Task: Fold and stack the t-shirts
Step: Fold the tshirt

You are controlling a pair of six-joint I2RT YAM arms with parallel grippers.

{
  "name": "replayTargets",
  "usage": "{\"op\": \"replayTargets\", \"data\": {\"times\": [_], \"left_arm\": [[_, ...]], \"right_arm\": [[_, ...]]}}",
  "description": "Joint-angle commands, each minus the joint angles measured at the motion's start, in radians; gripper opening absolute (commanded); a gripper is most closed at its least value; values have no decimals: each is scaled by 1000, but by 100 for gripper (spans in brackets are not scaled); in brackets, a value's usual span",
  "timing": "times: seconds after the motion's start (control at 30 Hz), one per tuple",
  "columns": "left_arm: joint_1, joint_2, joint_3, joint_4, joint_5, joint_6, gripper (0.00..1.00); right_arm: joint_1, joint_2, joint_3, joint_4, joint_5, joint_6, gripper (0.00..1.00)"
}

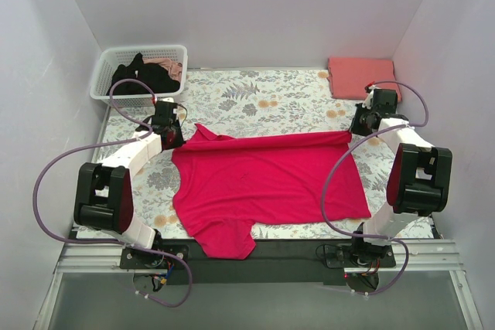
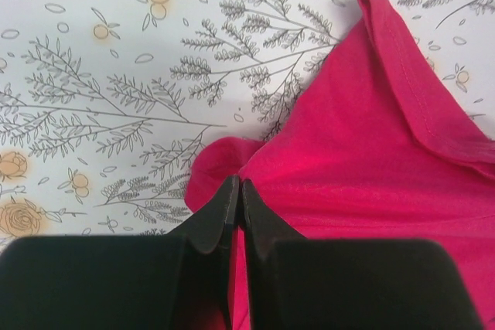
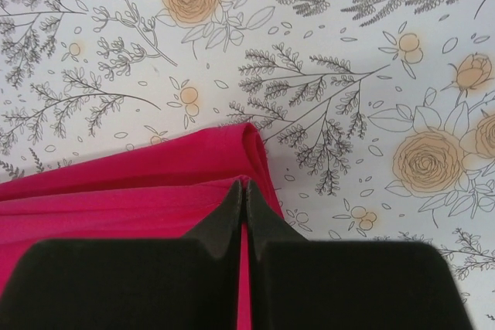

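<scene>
Looking from above, the crimson t-shirt [image 1: 267, 179] is lying flat on the floral cloth [image 1: 255, 98] that is covering the table, and its long axis is running from left to right. The left gripper [image 1: 172, 133] is pinching the far left corner and the right gripper [image 1: 356, 127] is pinching the far right corner. The far edge is therefore stretching between them, and the whole body of the shirt is lying on the near side of both. I am judging that the coming fold is going toward the near edge, and nothing is lying on the shirt along that way. The basket [image 1: 102, 83] holding the black t-shirt [image 1: 151, 79] is standing behind the left arm. The folded salmon t-shirt [image 1: 360, 76] is sitting in the far right corner. Both are well apart from the crimson one.

Through the left wrist camera, the jaws are pressing together on a bunched bit of crimson fabric.

Through the right wrist camera, the jaws are likewise standing together, clamping a folded-over edge, with bare floral cloth beyond.
</scene>
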State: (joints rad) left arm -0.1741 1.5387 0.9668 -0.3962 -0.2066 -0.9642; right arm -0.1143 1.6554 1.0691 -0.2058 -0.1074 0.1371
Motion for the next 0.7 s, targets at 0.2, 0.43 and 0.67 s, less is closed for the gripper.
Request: {"op": "replayTargets", "data": {"times": [0.2,0.43,0.67], "left_arm": [[10,-22,-48,-3,-16,-24,0],[8,-2,-82,2,-2,-47,0],[8,0,-93,0,-4,-65,0]], "right_arm": [[-21,-37,-75,62,72,16,1],[-24,6,-80,91,63,16,1],[-22,17,-61,97,20,16,1]]}}
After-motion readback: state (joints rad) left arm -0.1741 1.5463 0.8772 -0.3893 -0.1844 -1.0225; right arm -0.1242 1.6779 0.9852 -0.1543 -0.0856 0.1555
